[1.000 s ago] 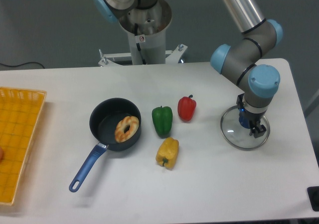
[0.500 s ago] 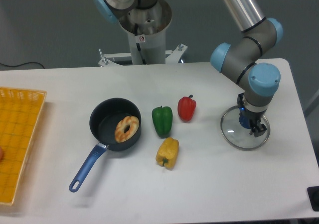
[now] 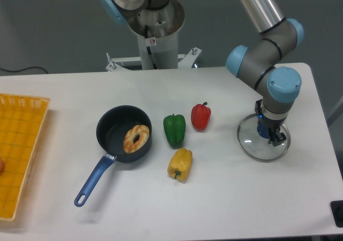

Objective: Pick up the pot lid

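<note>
Camera view has a bagel (image 3: 129,144) in the pan (image 3: 115,126); the gripper's (image 3: 269,131) opening and hold I cannot tell.

The end effector (image 3: 270,133) partly hides the pot lid (image 3: 257,149) (and the left edge crops the orange crate (image 3: 24,126)).

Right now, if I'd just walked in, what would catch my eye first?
Probably the robot arm on the right, its gripper at the blue knob of the clear lid. Next, the black pan with its blue handle, left of the middle, a doughnut inside. Between pan and lid, a red pepper, a green pepper and a yellow pepper stand out.
</note>
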### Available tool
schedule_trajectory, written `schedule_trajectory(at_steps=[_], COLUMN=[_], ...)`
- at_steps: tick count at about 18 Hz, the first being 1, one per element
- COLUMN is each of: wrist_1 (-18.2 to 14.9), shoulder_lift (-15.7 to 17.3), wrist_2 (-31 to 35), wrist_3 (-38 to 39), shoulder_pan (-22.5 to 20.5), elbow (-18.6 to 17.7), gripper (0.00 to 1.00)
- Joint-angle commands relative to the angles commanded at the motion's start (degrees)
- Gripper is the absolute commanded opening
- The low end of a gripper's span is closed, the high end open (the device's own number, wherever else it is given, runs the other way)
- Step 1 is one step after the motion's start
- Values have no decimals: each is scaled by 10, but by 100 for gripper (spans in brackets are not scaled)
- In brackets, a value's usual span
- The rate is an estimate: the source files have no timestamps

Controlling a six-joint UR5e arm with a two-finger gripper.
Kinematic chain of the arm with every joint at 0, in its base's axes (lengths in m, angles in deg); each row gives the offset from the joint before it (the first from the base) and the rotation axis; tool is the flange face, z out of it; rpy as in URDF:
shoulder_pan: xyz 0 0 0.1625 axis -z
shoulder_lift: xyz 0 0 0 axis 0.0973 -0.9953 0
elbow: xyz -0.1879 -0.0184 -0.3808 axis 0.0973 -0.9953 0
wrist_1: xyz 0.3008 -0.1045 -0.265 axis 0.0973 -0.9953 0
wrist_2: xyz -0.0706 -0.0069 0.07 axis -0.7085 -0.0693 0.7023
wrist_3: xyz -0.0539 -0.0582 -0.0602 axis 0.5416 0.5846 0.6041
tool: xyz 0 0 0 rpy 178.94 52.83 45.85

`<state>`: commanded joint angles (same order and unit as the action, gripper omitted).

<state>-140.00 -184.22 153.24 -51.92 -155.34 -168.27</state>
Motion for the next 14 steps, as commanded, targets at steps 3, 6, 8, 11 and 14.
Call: schedule_trajectory(at_steps=[3,6,8,11,14], wrist_1=[0,0,-1,-1,-4], shoulder_lift=[0,0,0,1,6], wrist_2=[0,0,0,1,1], wrist_3=[0,0,0,0,0], shoulder_pan=[0,0,0,0,-1], elbow=[0,0,0,-2,-3], gripper=[66,64,63,61,60])
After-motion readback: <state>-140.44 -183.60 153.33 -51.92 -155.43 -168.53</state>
